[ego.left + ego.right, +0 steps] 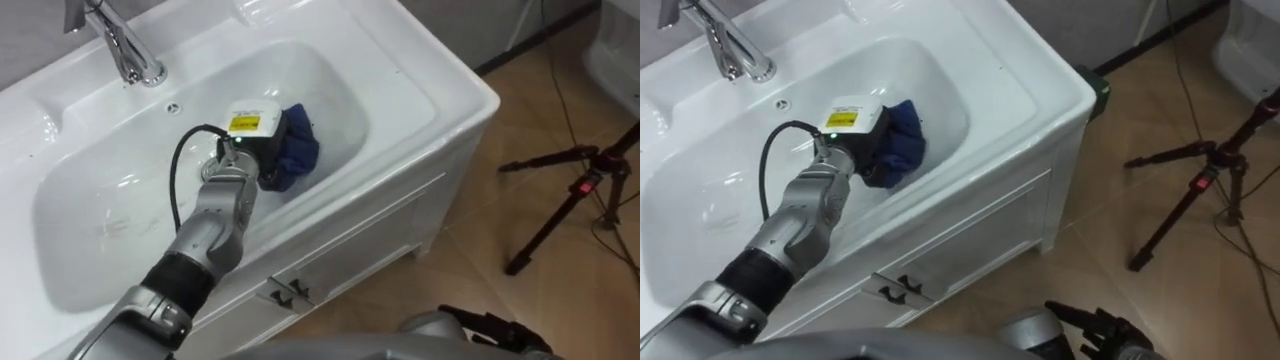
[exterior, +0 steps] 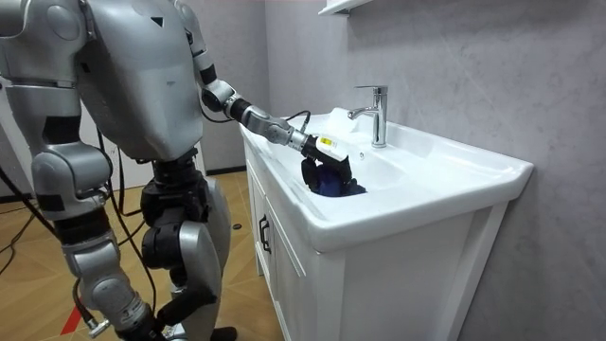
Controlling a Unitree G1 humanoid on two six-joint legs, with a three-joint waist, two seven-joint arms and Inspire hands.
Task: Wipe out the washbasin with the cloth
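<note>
A white basin (image 1: 110,230) is set in a white vanity, with a chrome tap (image 1: 125,45) at its back rim. My left hand (image 1: 255,140) reaches down into the bowl from the lower left and is shut on a crumpled dark blue cloth (image 1: 298,148). The cloth lies pressed against the bowl's right-hand slope. In the room view I stand at the vanity's front, with the left hand (image 2: 322,156) and the cloth (image 2: 331,185) inside the bowl. My right hand (image 1: 1100,328) hangs low by my side, fingers relaxed and holding nothing.
The vanity's front has dark drawer handles (image 1: 285,292). A black tripod (image 1: 570,200) with cables stands on the wooden floor to the right. A small overflow hole (image 1: 172,107) sits below the tap.
</note>
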